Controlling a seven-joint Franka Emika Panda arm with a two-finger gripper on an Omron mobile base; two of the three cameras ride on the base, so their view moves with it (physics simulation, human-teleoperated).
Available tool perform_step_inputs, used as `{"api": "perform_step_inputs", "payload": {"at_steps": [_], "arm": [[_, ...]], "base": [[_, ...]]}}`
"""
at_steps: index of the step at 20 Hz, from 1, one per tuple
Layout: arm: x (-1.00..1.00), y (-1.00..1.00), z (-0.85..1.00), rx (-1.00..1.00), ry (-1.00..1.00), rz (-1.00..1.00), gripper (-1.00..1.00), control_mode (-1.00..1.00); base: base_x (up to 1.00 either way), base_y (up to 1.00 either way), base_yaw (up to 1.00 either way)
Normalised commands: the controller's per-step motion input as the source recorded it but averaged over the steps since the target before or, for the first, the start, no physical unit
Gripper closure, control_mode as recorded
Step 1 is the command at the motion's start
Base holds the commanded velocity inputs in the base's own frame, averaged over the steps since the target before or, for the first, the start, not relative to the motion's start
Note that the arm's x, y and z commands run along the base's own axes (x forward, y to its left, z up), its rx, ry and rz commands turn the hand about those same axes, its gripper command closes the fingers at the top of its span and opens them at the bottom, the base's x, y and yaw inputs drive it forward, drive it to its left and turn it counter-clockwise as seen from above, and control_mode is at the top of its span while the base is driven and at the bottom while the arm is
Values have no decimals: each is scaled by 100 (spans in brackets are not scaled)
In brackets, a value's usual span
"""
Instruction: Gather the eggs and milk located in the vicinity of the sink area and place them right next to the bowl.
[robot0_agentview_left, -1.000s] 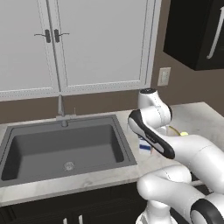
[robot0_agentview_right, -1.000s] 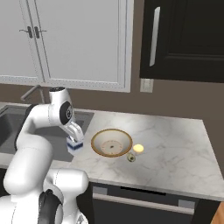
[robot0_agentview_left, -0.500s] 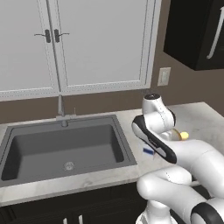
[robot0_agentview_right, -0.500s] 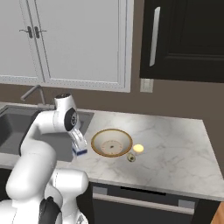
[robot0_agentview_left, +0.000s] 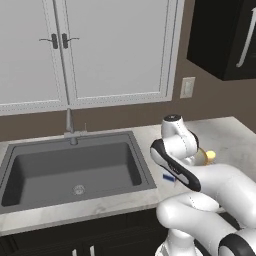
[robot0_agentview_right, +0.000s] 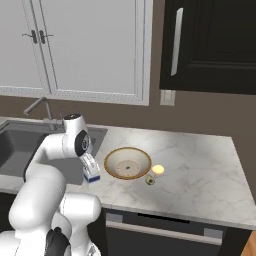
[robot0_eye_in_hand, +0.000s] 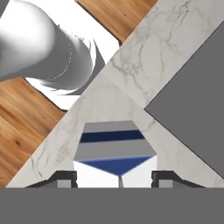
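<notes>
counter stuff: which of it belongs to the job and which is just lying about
Job:
- milk, between the jaws beside the bowl
- egg, right of the bowl
- bowl
- sink

Lying about:
- small dark round thing in front of the egg
- faucet
- wall outlet

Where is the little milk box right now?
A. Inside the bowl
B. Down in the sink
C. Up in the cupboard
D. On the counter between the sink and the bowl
D: the milk box stands on the marble counter, with the sink on one side and the bowl on the other.
</notes>
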Motion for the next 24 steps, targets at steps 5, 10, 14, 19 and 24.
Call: {"api": "perform_step_inputs", "payload": {"at_steps": [5, 10, 14, 19, 24], "arm": [[0, 0, -22, -1, -2, 0, 100, -100], [6, 0, -3, 0, -1, 0, 100, -100], [4, -2, 0, 0, -1, 0, 100, -100], [8, -7, 0, 0, -1, 0, 100, -100], [17, -15, 0, 0, 0, 0, 100, -100]], "base": [[0, 0, 0], [0, 0, 0], [0, 0, 0], [0, 0, 0], [0, 0, 0]]}}
